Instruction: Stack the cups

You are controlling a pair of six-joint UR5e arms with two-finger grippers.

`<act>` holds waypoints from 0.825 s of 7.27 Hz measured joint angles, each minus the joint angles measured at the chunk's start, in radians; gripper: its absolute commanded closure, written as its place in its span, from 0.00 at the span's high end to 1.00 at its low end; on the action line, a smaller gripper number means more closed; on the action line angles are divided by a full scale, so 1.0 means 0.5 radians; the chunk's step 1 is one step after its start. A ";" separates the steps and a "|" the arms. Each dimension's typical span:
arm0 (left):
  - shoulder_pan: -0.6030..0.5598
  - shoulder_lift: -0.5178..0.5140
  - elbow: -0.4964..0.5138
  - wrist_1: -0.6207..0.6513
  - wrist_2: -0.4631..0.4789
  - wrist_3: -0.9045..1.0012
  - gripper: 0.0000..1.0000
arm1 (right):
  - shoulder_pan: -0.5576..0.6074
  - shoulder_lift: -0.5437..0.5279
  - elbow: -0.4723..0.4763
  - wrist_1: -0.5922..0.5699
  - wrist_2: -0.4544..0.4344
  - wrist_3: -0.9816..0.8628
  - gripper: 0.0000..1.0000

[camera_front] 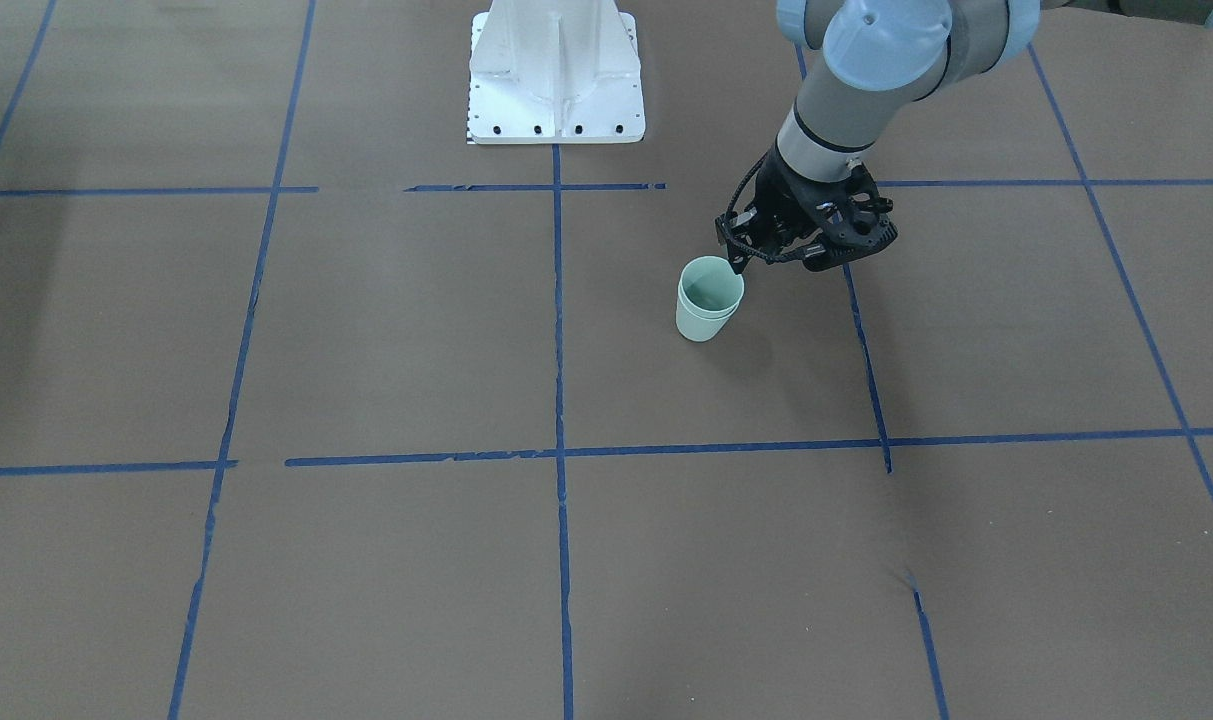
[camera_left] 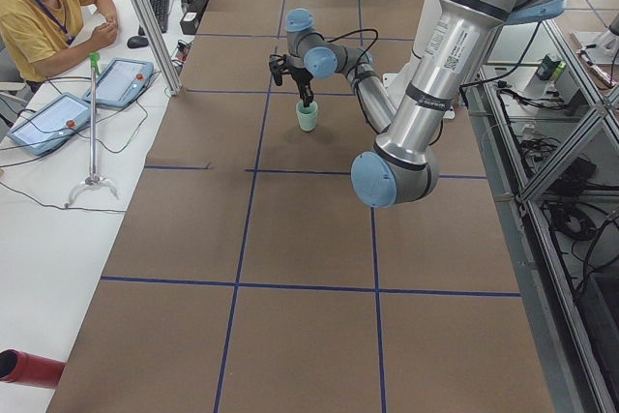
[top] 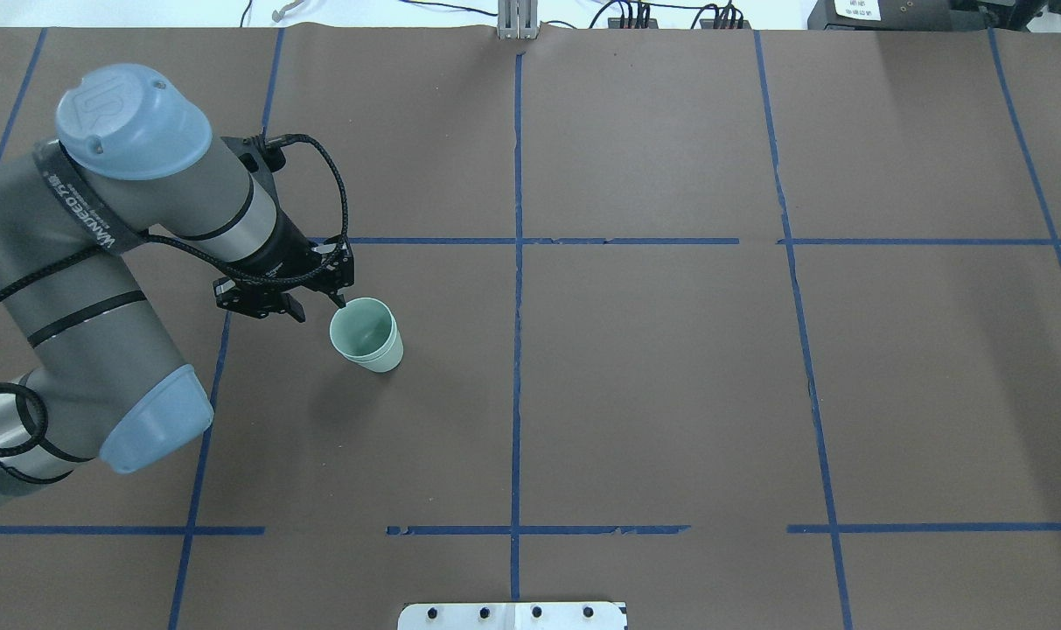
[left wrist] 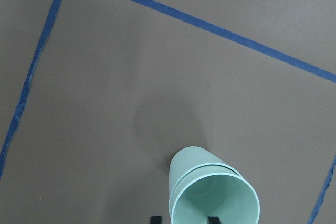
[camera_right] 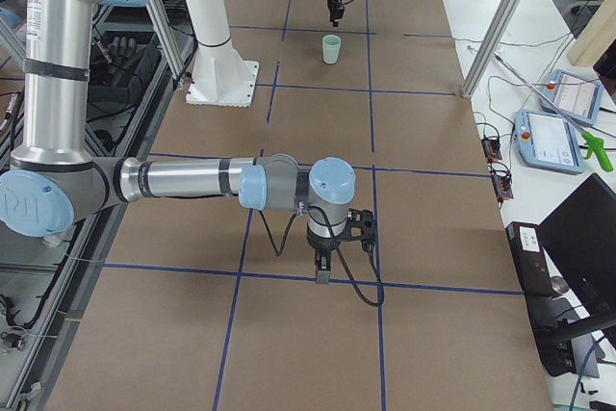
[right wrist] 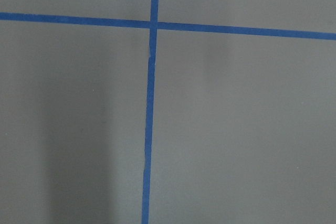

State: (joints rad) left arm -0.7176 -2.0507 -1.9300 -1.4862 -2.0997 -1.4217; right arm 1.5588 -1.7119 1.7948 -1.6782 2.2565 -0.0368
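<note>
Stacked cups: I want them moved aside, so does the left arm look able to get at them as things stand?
Probably yes. The left gripper hangs right at the rim of the cups, jaws open, and the rim shows between them.

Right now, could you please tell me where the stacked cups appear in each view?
Exterior front-facing: stacked cups right of centre, upper half.
Overhead exterior: stacked cups left of centre.
Exterior left: stacked cups upper middle.
Exterior right: stacked cups near top centre.
Left wrist-mounted: stacked cups at bottom edge, right of centre.
Right wrist-mounted: not in it.
Shared landmark: the left gripper beside their rim.
</note>
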 measured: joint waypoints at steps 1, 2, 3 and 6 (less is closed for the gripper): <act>-0.006 0.006 -0.028 -0.007 0.010 -0.014 1.00 | 0.000 0.000 0.000 0.000 0.000 0.000 1.00; -0.016 0.023 -0.081 -0.016 0.010 -0.012 1.00 | 0.000 0.000 0.000 0.000 0.000 0.000 1.00; -0.040 0.064 -0.136 -0.020 0.007 0.070 1.00 | 0.000 0.000 0.000 0.000 0.000 0.000 1.00; -0.448 0.417 -0.164 -0.015 -0.152 1.029 1.00 | 0.002 -0.001 0.000 0.000 0.000 0.000 1.00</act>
State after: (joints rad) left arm -0.9414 -1.8424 -2.0118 -1.4935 -2.1757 -0.9074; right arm 1.5600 -1.7123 1.7947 -1.6782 2.2565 -0.0368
